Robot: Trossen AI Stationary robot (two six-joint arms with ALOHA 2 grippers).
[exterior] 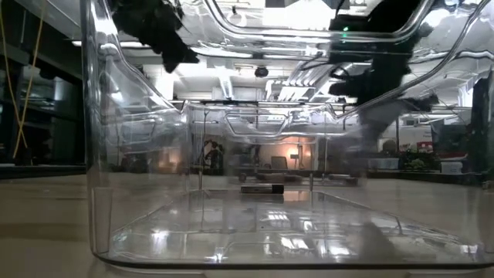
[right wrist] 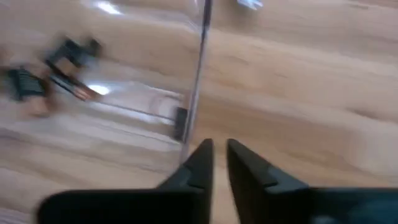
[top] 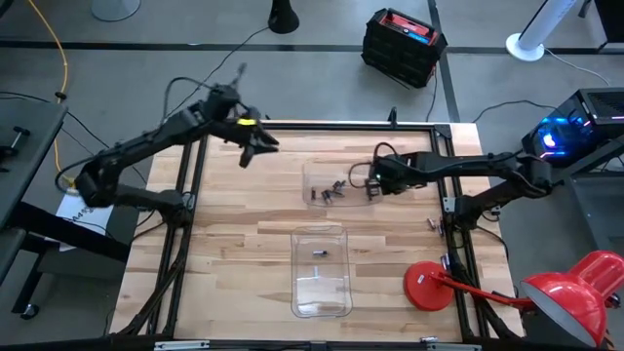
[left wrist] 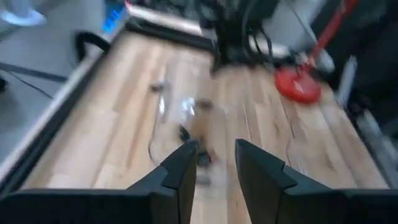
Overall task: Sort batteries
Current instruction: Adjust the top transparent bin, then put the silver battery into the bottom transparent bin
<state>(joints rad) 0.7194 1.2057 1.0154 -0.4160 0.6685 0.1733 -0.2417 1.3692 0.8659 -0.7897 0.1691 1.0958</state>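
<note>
Barely begun: one battery (top: 318, 253) lies in the near tray (top: 321, 302); batteries (top: 328, 192) crowd the far tray (top: 340, 168). Left end effector (top: 255, 151) hovers released; right end effector (top: 370, 185) nearly clenched, empty.

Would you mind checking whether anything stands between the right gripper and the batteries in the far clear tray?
Yes: the far clear tray's transparent side wall stands between the right gripper and the batteries inside.
</note>
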